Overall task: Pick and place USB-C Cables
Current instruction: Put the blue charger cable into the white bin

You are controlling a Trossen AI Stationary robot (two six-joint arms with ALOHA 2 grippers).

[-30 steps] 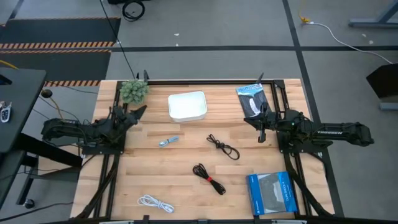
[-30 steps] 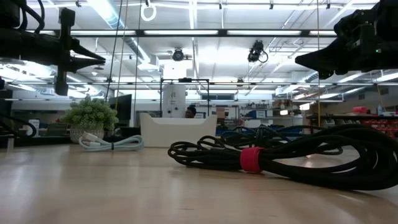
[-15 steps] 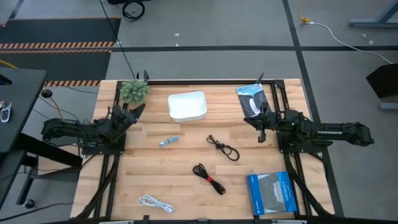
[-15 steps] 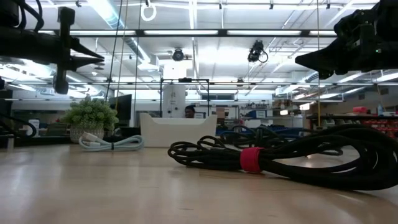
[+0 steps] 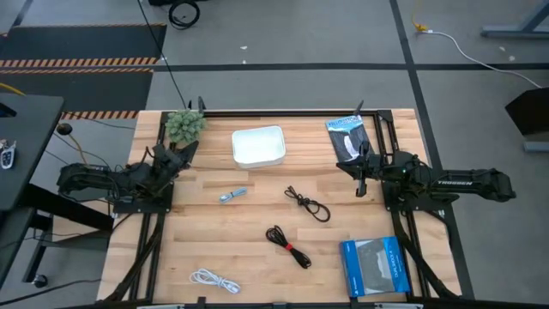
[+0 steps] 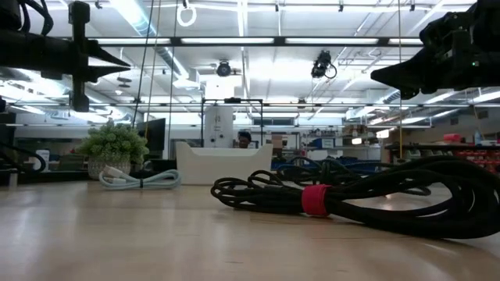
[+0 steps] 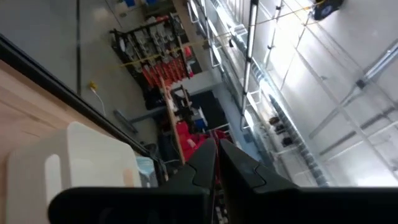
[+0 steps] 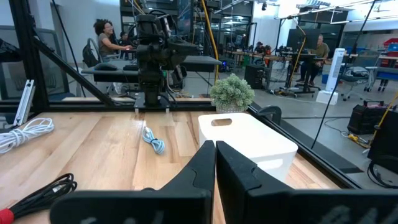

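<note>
On the wooden worktop point(image 5: 257, 249) all four thin cable bundles point(image 5: 297, 247) lie loose, none picked yet. Your left claw point(image 5: 182, 152) and right claw point(image 5: 361, 176) hover shut and empty. Next, open one over a cable.

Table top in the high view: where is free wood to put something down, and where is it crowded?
Free: the strip between the white cable and the red-tied black cable, and the wood between the pale blue-grey cable and the left arm's tool. Crowded: the middle, where the plain black cable lies near the red-tied one, and the blue packet corner.
</note>
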